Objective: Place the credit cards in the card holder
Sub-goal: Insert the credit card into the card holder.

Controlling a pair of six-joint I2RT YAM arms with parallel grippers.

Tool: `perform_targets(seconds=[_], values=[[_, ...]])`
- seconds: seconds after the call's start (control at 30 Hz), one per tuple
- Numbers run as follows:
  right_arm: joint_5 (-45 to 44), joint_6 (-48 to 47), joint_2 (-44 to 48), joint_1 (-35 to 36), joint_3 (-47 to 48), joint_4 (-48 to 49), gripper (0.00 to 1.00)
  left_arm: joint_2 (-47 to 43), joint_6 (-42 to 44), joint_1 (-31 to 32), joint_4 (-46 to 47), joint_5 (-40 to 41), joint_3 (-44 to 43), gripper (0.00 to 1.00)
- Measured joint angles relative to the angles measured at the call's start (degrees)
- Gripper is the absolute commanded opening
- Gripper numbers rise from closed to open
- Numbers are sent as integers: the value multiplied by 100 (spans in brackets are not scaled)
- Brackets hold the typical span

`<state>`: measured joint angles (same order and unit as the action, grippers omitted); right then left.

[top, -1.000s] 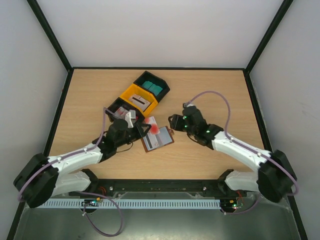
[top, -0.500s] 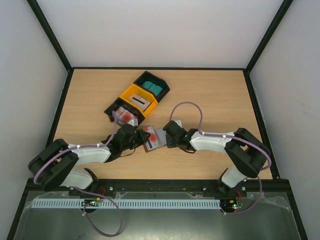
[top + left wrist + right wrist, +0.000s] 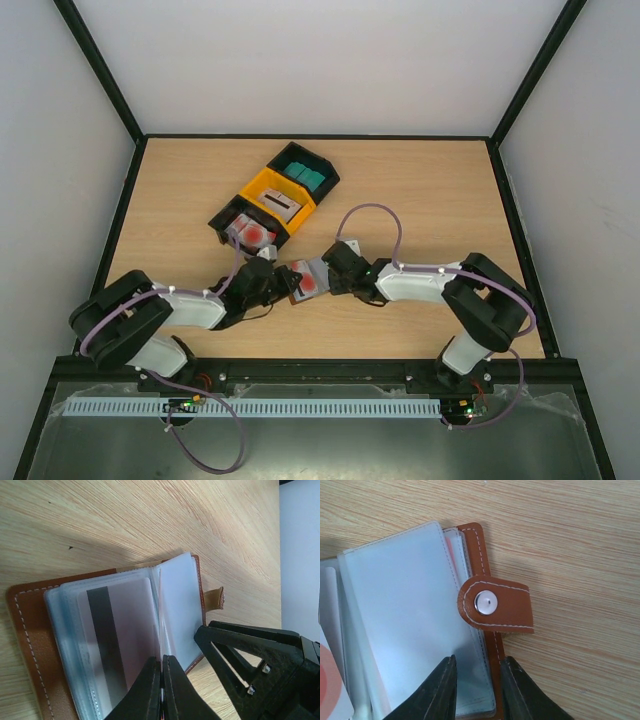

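From above, the card holder (image 3: 318, 267) lies open on the table (image 3: 430, 190), in front of the row of bins (image 3: 275, 200) that store the loose cards. My two arms meet over it. My left gripper (image 3: 287, 284) comes in from one side and my right gripper (image 3: 333, 272) from the other. I judge one is there to feed and the other to steady.

In my left wrist view, my left fingers are pressed tight together. The thin sliver between them shows a trace of red low down, so I take it to be the white and red card (image 3: 306, 283), seen edge-on. They hover over the clear sleeves (image 3: 175, 605), beside a grey striped card (image 3: 117, 630) that already sits in a pocket. Holding the card on edge lets it slide down into a sleeve mouth.

In my right wrist view, my right jaws stand partly apart, astride the holder's brown edge below the snap tab (image 3: 495, 605). One finger is over the top sleeve and the other over the stitched rim. I cannot tell whether they have bitten yet. I judge they are placed there to pin the leaves flat, so the holder will not skate away when the card pushes in.
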<state>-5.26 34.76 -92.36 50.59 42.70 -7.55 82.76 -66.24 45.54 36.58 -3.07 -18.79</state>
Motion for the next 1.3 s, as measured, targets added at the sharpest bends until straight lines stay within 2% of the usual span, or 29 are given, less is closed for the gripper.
perform_targets(seconds=[0.27, 0.53, 0.87, 1.1, 1.3], values=[[26, 302, 50, 2, -94, 116, 28, 219, -376, 79, 385, 66, 63, 3], [-105, 450, 188, 2, -105, -247, 51, 575, -629, 81, 776, 9, 61, 3], [262, 570, 531, -83, -310, -153, 68, 804, -708, 81, 1040, -129, -7, 3], [505, 658, 590, -424, -592, 382, 65, 907, -721, 79, 1115, -192, -57, 3], [605, 520, 490, -509, -621, 717, 53, 962, -798, 74, 1198, -201, -74, 3]])
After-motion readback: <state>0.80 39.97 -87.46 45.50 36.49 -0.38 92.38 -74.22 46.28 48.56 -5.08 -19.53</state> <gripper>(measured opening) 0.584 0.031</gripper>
